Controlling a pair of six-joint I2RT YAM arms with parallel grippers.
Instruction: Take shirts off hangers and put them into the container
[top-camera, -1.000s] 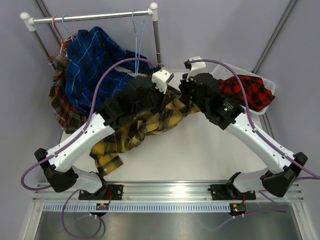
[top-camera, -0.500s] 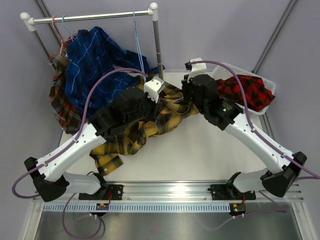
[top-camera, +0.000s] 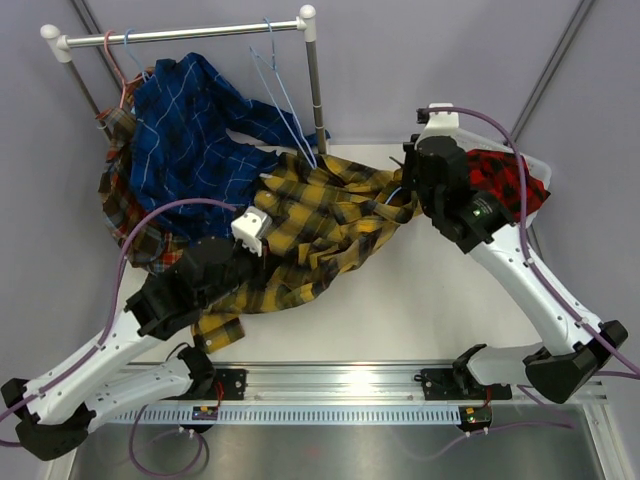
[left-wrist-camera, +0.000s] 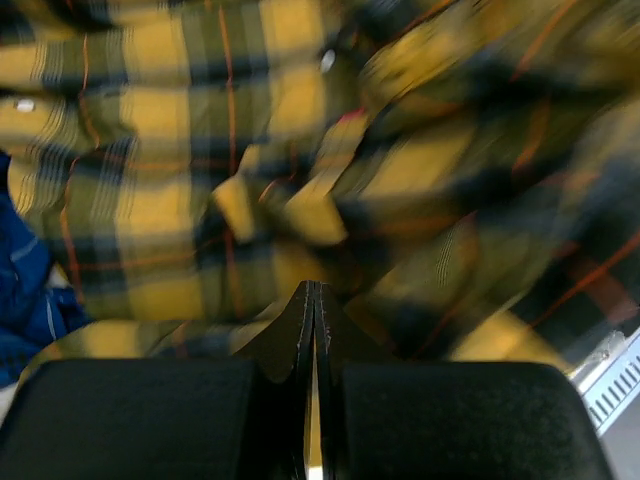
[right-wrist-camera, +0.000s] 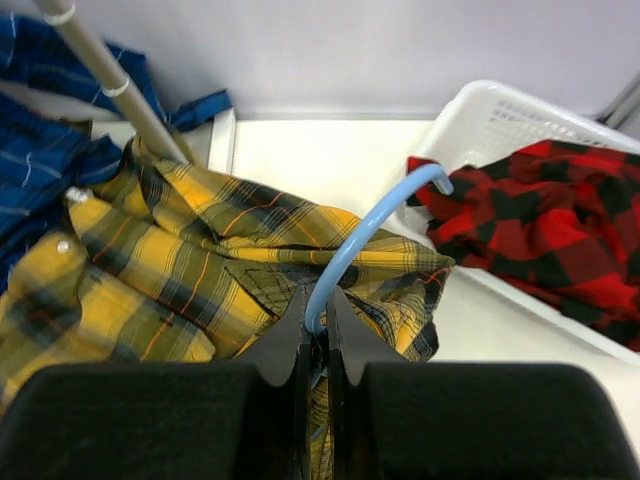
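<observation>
Red shirt (top-camera: 505, 185): lies in the white basket (top-camera: 541, 164) at the right of the counter (top-camera: 400, 300); this one looks finished.
Yellow shirt (top-camera: 320, 220): spread over the middle of the counter, just beside the basket but not in it. The hook of a blue hanger (right-wrist-camera: 370, 225) comes out at its collar, so the hanger seems to be inside it.
Right gripper (right-wrist-camera: 315, 300): closed on the lower end of that blue hanger's hook, beside the basket's near wall.
Left gripper (left-wrist-camera: 313, 295): fingers pressed fully together over the yellow cloth at the shirt's left side; whether a fold is pinched between them, I cannot tell.
Blue shirt (top-camera: 190, 130): hangs from the rail (top-camera: 190, 33) at the back left, not yet taken.
Brown plaid shirt (top-camera: 125, 210): hangs below and left of the blue one, also untouched.
Spare hanger (top-camera: 285, 90): a bare light blue one dangles from the rail's right end.
Progress: by my reckoning one of four shirts is stowed, and the second is being freed from its hanger.
Left to do: slip out the hanger, put the yellow shirt in the basket, then do the two on the rail.
</observation>
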